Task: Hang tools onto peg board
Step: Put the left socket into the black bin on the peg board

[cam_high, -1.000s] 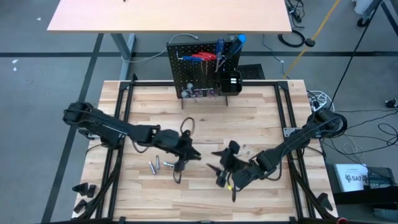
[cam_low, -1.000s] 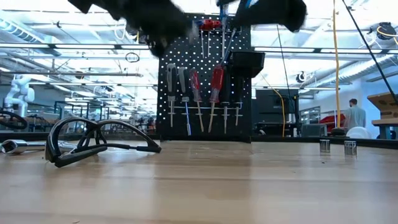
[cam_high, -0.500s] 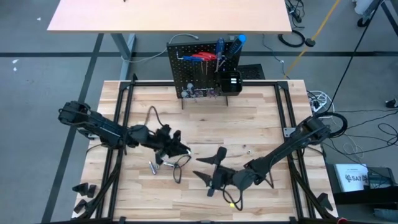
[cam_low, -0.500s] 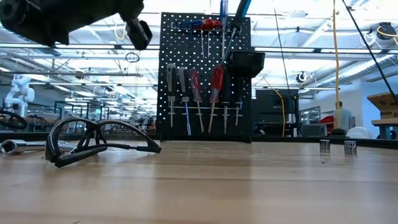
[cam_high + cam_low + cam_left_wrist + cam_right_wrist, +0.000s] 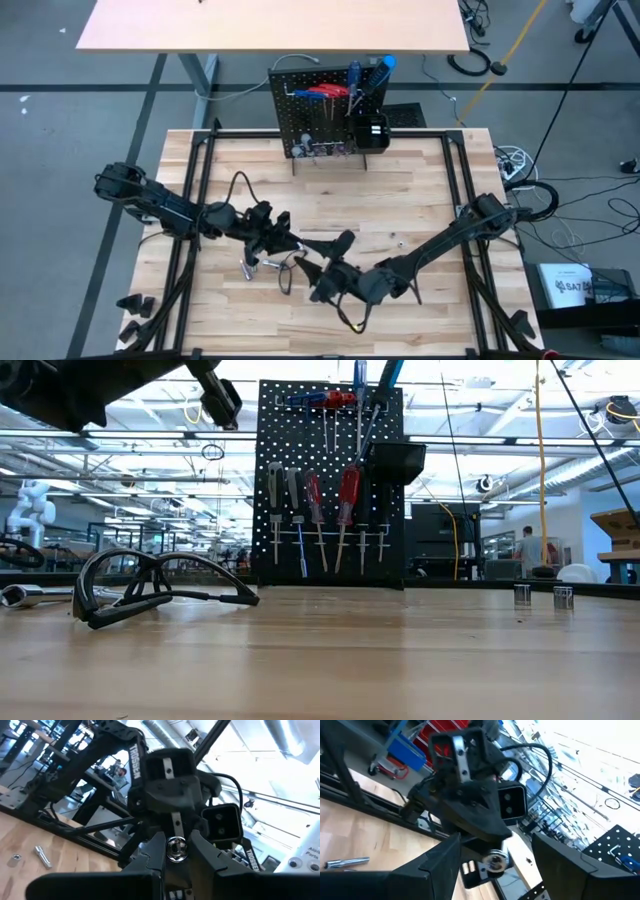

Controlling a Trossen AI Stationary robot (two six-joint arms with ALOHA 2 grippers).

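Both arms matte black, slender jointed links. White TROSSEN lettering [image 5: 136, 756] down one link. Boxy black camera housing [image 5: 222, 822] with two round lenses at the wrist; looping black cable [image 5: 231, 787] above it. Fingers [image 5: 432, 862] broad, flat, dark wedges. Silver screw heads on brackets.

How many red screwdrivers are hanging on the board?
3 red screwdrivers: two hang side by side in the middle, and one lies across the top of the peg board. More could be hidden behind other tools.

The right pincer [image 5: 312, 262] is part open beside the left pincer [image 5: 290, 243].
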